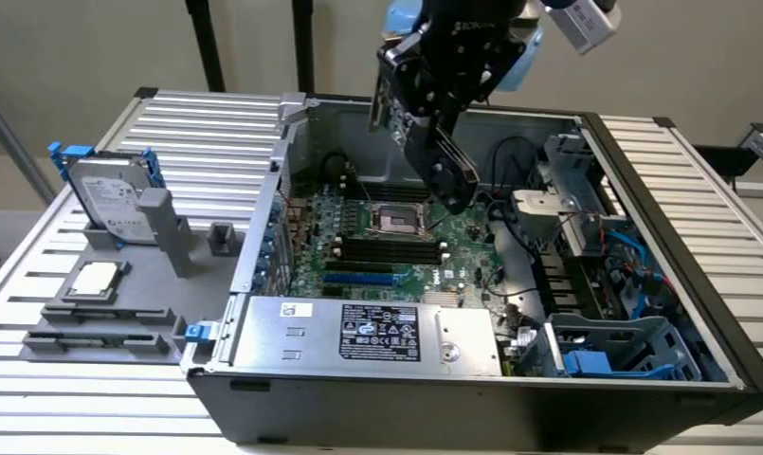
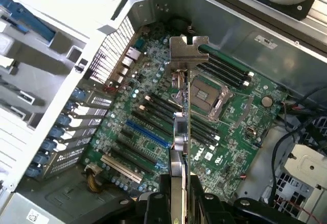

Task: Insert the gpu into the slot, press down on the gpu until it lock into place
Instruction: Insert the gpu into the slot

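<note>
My gripper (image 1: 442, 81) hangs over the open computer case, shut on the gpu (image 1: 440, 152). The gpu is a card held on edge and tilted, well above the green motherboard (image 1: 470, 237). In the wrist view the gpu (image 2: 180, 132) is seen edge-on between the fingers (image 2: 153, 206), with its silver end bracket (image 2: 188, 50) at the far end. The slot (image 2: 148, 133) is a bright-blue strip on the motherboard, off to one side of the card's edge and apart from it. In the exterior view the slot (image 1: 359, 281) lies below the card, toward that view's left.
Black memory slots (image 1: 388, 248) and the CPU socket (image 1: 394, 220) lie close to the slot. A silver power supply (image 1: 355, 332) fills the case's near side. Drive cages and cables (image 1: 596, 275) crowd the exterior view's right. A hard drive (image 1: 109, 204) and fixtures stand outside, left.
</note>
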`<state>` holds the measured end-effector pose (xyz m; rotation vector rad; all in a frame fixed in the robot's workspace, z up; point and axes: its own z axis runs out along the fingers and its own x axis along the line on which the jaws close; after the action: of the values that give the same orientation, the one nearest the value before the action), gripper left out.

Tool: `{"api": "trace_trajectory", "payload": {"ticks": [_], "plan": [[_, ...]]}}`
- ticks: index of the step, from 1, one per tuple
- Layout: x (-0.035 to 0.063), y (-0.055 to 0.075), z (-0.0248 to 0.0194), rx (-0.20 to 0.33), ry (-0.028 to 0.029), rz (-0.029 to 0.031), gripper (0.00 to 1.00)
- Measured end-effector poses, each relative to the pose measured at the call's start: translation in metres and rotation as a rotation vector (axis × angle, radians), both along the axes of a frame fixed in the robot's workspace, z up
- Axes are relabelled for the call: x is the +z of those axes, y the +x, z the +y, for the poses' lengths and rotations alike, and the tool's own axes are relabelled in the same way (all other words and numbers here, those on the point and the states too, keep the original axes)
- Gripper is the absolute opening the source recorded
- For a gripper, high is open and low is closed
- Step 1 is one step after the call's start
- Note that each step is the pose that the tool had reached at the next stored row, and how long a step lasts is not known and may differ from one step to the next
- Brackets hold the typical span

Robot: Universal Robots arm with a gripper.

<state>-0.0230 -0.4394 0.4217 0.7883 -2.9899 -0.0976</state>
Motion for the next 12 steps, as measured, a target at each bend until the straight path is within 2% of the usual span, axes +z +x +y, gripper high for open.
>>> {"api": "trace_trajectory", "payload": {"ticks": [12], "plan": [[-0.0006,0.0,0.0,0.212,0.0092,-0.0237,0.26]]}}
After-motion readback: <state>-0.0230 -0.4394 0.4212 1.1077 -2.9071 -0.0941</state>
